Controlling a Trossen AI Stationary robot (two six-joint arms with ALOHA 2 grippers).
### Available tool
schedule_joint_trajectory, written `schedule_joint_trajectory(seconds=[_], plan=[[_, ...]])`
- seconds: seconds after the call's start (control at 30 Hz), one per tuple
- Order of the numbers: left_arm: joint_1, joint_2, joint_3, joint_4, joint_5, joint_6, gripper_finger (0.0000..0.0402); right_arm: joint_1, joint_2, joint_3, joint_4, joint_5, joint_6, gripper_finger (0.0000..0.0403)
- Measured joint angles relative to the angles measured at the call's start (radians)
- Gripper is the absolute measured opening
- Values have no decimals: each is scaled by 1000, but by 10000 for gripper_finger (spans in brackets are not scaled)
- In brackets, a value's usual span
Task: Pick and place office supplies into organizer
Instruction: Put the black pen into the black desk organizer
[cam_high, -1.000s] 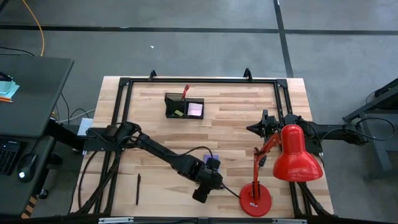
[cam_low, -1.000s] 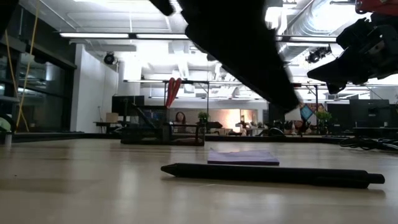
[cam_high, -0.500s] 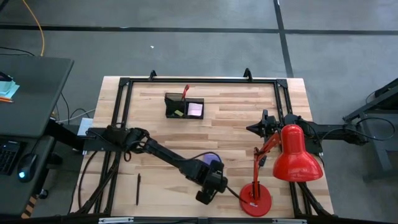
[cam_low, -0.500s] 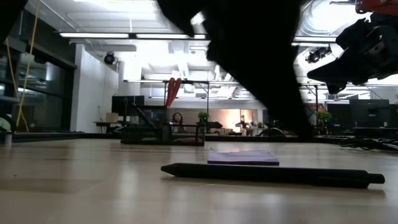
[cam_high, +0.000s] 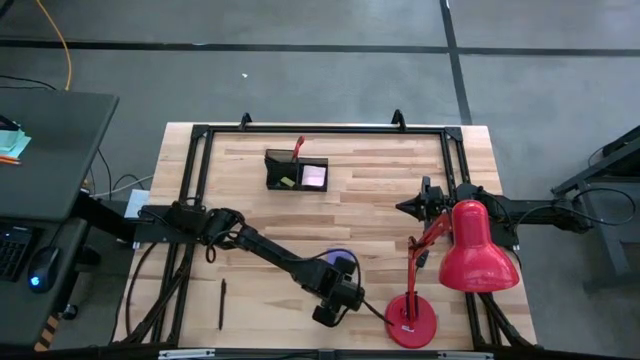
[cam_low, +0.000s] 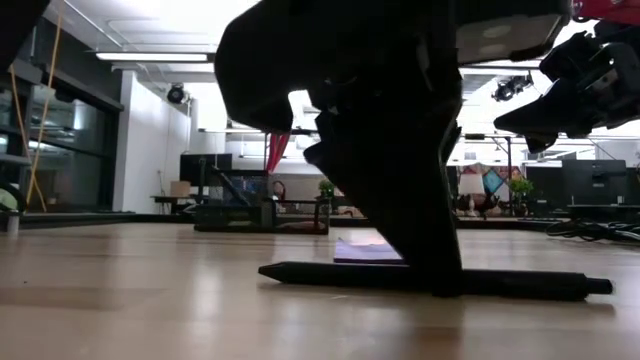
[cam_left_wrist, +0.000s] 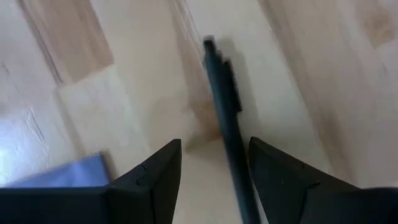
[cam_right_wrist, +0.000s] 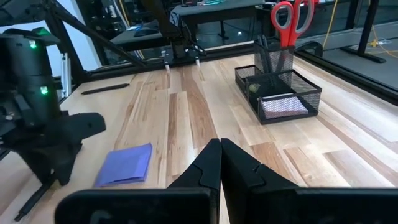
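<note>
A thin dark pen lies flat on the wooden table near its front edge, also seen in the low view. My left gripper points steeply down over it, open, one finger on each side of the pen's middle, and I see no touch. A purple sticky-note pad lies flat just beyond it. The black mesh organizer stands at the far middle with red-handled scissors and a pink pad in it. My right gripper waits shut at the right side.
A large red desk lamp stands at the right, its round base close beside my left gripper. Another dark pen lies near the front left. A black metal frame runs round the table's edges.
My left gripper has come down toward the pen and tipped to point more steeply at the table; its fingers now stand astride the pen at table level. The finger gap looks unchanged. Pen and purple pad have stayed where they were.
</note>
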Motion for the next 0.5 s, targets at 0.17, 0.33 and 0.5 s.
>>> schedule_joint_trajectory(seconds=[0.17, 0.33, 0.5], plan=[[8, -1, 0, -23, -2, -38, 172, 0, 0, 0, 1, 0, 0, 0], [10, -1, 0, -33, 26, -54, 172, 0, 1, 0, 0, 0, 0, 0], [13, -1, 0, -45, 41, -55, 172, 0, 1, 0, -1, 0, 0, 0]])
